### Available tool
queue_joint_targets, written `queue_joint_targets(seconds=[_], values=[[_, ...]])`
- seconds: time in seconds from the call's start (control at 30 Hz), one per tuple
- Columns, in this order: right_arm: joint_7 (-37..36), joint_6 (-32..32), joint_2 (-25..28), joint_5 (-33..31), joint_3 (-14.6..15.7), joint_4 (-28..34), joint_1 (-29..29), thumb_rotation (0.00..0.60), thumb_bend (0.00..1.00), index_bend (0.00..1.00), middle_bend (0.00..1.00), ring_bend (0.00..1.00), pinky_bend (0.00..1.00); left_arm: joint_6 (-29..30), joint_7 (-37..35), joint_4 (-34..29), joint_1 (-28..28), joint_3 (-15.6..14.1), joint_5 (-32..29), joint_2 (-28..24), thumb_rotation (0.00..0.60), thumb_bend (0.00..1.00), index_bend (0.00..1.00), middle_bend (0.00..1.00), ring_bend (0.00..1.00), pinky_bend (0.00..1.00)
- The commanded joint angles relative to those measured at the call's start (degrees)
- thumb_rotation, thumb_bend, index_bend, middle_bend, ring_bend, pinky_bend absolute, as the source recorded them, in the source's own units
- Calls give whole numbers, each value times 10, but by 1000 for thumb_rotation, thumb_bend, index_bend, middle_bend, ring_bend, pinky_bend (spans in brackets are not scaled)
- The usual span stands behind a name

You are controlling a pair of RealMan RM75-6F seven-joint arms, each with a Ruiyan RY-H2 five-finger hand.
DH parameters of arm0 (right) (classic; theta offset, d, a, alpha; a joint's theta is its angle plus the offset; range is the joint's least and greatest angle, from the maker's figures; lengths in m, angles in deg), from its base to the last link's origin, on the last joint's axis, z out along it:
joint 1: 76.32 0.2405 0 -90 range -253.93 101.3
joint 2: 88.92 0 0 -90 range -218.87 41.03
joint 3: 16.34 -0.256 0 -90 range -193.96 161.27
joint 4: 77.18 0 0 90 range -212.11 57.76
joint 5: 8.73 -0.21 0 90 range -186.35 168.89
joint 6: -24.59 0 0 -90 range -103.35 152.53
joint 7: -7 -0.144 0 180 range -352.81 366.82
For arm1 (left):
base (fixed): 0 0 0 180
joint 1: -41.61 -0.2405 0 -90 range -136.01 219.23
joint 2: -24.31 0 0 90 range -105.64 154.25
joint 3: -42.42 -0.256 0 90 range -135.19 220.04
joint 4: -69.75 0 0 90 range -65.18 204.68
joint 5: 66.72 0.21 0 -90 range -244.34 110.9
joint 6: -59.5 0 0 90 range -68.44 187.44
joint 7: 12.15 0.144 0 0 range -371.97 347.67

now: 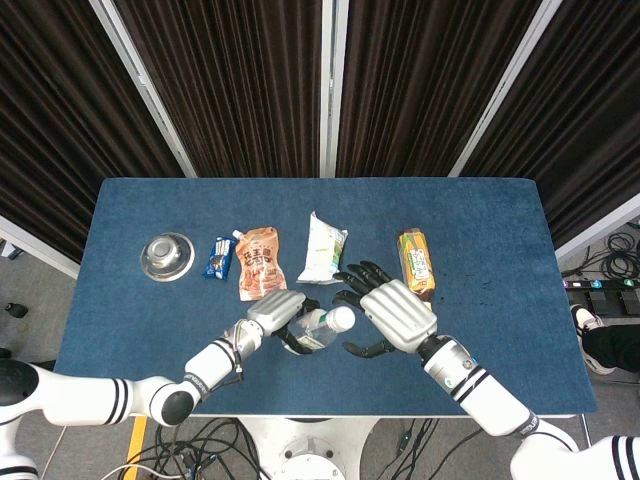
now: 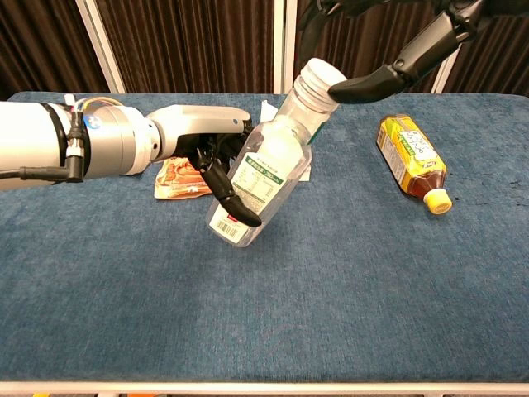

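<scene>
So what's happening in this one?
The left robot hand grips a clear plastic bottle with a white label, holding it tilted above the blue table. The right robot hand is at the bottle's white cap, not touching it; the cap is on. Farther back lie a yellow-green drink bottle on its side, a white packet, an orange spouted pouch, a small blue packet and a metal bowl.
</scene>
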Motion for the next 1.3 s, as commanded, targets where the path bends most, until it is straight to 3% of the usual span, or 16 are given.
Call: queue_joint_targets(seconds=[0.03, 0.9, 0.97, 1.1, 1.3], values=[[-3, 2, 5, 0, 1, -1, -4, 422, 205, 299, 88, 0, 0, -1, -2, 1, -1, 1, 1, -1, 600, 42, 585, 606, 517, 538], [-2, 2, 0, 15, 4, -5, -6, 424, 224, 299, 88, 0, 0, -3, -3, 7, 0, -3, -1, 4, 600, 42, 585, 606, 517, 539], [6, 10, -6, 15, 3, -11, -6, 456, 256, 300, 87, 0, 0, -4, -4, 7, 0, -3, -1, 3, 600, 41, 585, 606, 517, 538], [24, 18, -18, 11, 3, -17, -4, 595, 306, 298, 88, 0, 0, -4, -4, 6, 1, -2, 0, 2, 600, 42, 585, 606, 518, 538], [44, 24, -31, 0, 4, -17, 1, 600, 307, 309, 95, 0, 0, -4, -5, 5, 1, -1, 0, 1, 600, 41, 584, 606, 517, 538]])
